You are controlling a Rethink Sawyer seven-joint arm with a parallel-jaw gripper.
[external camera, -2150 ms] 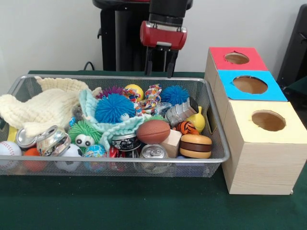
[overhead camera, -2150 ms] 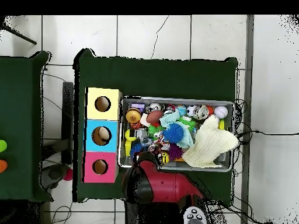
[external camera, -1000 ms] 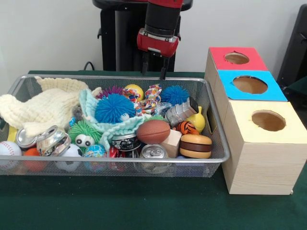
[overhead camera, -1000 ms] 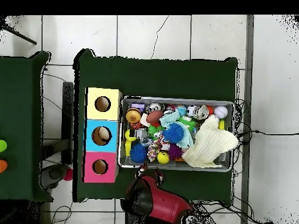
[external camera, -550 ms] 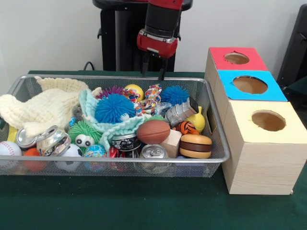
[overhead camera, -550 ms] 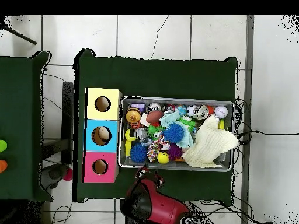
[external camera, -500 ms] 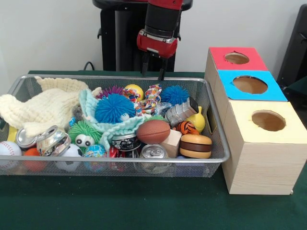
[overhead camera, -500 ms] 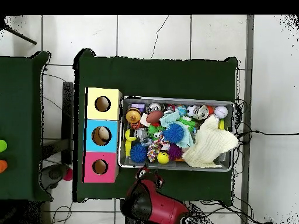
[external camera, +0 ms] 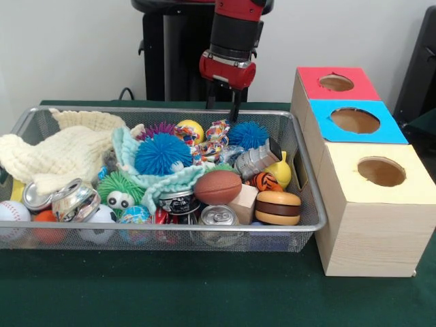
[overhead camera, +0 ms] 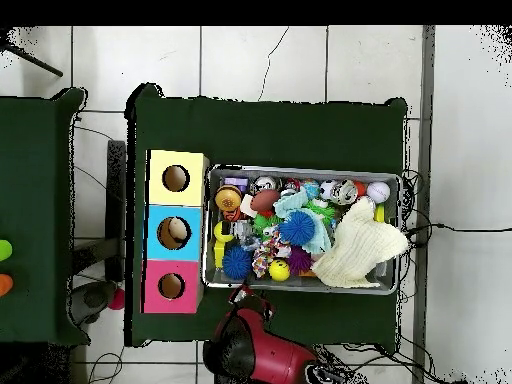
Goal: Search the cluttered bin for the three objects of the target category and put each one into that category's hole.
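Observation:
The cluttered bin (external camera: pixel 310 185), a silver wire mesh basket, is full of toys, balls, cans and cloth; it also shows in the overhead view (overhead camera: pixel 400 232). The hole (external camera: pixel 355 120) is in the blue top of the middle wooden box, also seen from overhead (overhead camera: pixel 174 233). My gripper (external camera: pixel 223 109) hangs open and empty just above the bin's far rim, near a small blue spiky ball (external camera: pixel 248 134). In the overhead view my gripper (overhead camera: pixel 241 295) sits at the bin's lower left edge.
A red-topped box (external camera: pixel 336 82) and a yellow-topped box (external camera: pixel 381 172) flank the blue one. The bin holds a large blue spiky ball (external camera: pixel 162 154), a football (external camera: pixel 218 187), a cream knitted cloth (external camera: pixel 61 153), cans (external camera: pixel 219 216) and a baseball (external camera: pixel 12 212).
My gripper has shifted slightly lower in the front view, still open and empty. Nothing in the bin has moved.

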